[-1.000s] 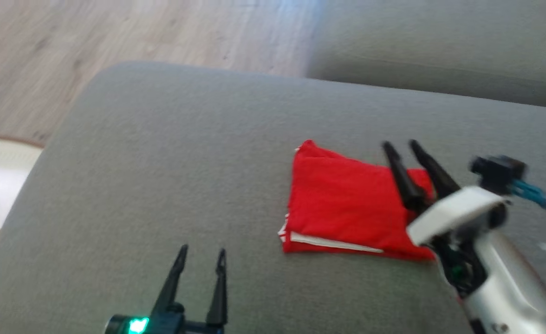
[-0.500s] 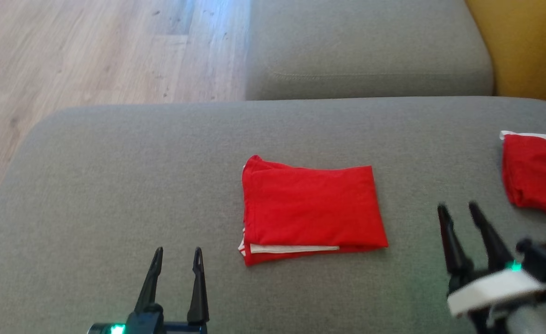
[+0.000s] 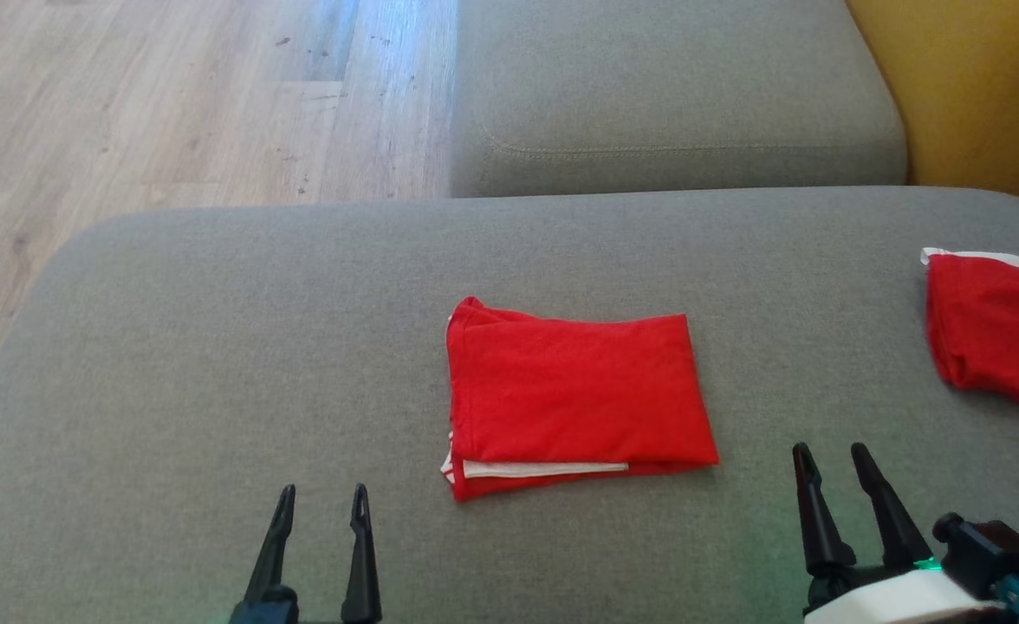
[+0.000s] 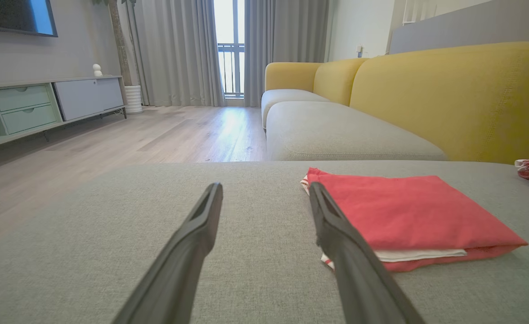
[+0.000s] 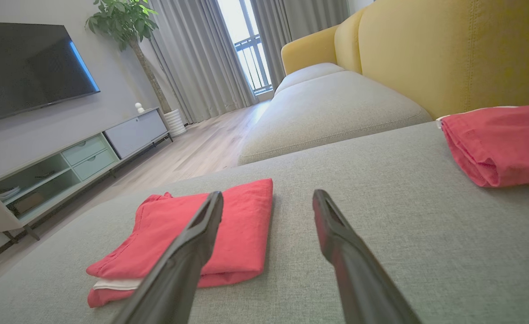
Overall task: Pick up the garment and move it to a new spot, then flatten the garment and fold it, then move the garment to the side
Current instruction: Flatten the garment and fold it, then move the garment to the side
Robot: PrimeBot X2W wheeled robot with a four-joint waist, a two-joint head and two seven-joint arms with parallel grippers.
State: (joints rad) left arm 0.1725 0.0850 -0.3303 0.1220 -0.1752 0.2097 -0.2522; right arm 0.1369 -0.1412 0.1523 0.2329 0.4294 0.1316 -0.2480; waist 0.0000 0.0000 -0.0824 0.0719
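**Head view.** The folded red cloth garment with a white hem (image 3: pixel 574 399) lies flat near the middle of the grey fabric ottoman (image 3: pixel 215 364). One second back the right gripper (image 3: pixel 830 451) had its fingers over the garment's right edge. It now sits at lower right, well clear of the cloth, released and holding nothing. The left gripper (image 3: pixel 323 490) is at lower left, also released and empty, apart from the cloth. The whole frame has shifted, so the camera turned. The garment keeps the same folded outline. A second red cloth bundle (image 3: pixel 990 334) lies at the ottoman's right edge.

**Left wrist view.** The left gripper's fingers are spread with nothing between them. The garment (image 4: pixel 404 211) rests on the ottoman just past the right-hand finger.

**Right wrist view.** The right gripper's fingers are spread and empty. The garment (image 5: pixel 201 225) lies ahead to the left and the second bundle (image 5: pixel 503 144) to the upper right.

**Judgement.** The fold looks finished and let go, and the move to the side remains. The next grasp should pinch all the layers, or the stack may fall open.
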